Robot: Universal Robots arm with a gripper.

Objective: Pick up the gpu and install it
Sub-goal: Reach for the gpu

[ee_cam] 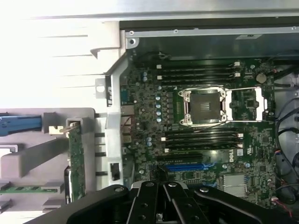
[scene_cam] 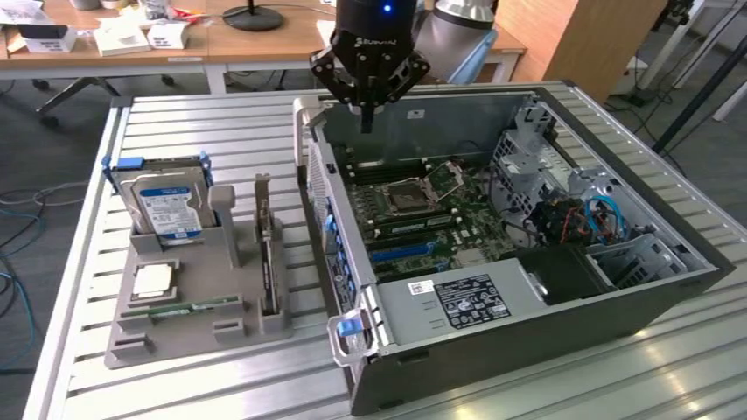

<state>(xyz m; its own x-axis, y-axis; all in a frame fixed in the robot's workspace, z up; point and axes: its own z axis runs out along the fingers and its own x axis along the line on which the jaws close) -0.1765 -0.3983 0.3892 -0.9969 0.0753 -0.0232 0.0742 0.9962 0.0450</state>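
The gpu is a thin dark card standing on edge in a slot of the grey holder, its silver bracket at the far end. In the wrist view the gpu shows edge-on beside the case wall. My gripper hangs above the far corner of the open computer case, over the motherboard and apart from the card. Its fingers are shut with nothing between them. In the wrist view the gripper sits over the board near the blue expansion slot, which also shows from outside.
The holder also carries a silver hard drive, a processor chip and a green RAM stick. Inside the case are the processor socket, a power supply and cables. Desks stand behind the slatted table.
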